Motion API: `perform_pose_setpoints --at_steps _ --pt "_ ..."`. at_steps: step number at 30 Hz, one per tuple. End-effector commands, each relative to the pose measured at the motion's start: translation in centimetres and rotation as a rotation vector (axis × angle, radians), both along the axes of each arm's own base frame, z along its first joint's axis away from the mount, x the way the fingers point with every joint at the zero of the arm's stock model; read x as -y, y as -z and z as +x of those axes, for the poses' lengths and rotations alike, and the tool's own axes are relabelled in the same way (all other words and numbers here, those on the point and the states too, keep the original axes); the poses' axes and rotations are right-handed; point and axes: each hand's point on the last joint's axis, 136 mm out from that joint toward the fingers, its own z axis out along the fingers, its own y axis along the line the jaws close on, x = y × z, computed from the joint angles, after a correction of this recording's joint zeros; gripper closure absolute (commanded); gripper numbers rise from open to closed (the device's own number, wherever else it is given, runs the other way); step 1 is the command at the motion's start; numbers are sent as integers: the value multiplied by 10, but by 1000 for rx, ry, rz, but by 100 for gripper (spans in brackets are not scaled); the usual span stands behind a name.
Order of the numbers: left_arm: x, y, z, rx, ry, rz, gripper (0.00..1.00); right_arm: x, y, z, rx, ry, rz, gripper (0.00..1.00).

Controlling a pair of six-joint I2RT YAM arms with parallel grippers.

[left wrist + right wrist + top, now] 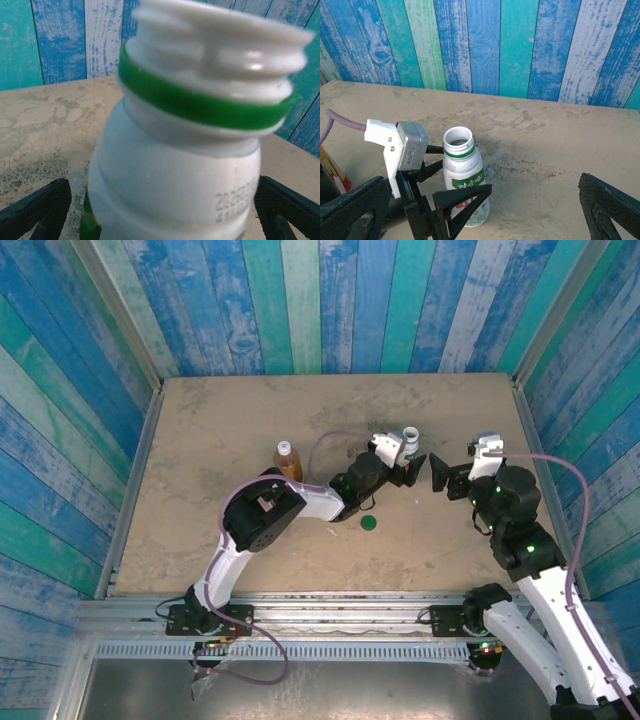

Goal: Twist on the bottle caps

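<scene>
The upright white bottle [175, 165] stands inside the wide-open left end effector [160, 215]; the right end effector [438, 476], equally wide and empty, is near.

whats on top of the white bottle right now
Nothing: the white bottle is uncapped, with bare threads above a green ring. The dark green cap lies on the table. The neck looks dark inside, so its contents cannot be seen.

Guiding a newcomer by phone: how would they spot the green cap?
On the tan table, find the white bottle standing inside the open left pincer. Nearer the arm bases lies the green cap: a flat green disc, not upright like the amber bottle.
</scene>
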Motion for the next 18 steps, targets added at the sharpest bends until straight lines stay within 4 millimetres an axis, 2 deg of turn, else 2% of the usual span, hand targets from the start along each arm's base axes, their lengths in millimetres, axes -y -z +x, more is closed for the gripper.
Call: perform_pose_setpoints --at_steps 1,12,18 --pt "6 23 3 4 -6 25 1 -1 3 -1 -7 -11 -5 0" --pt "13 32 2 11 22 53 13 -2 4 -2 -12 -19 -4 0" --pt "12 33 2 14 25 56 26 -3 6 -1 -18 -22 -4 0"
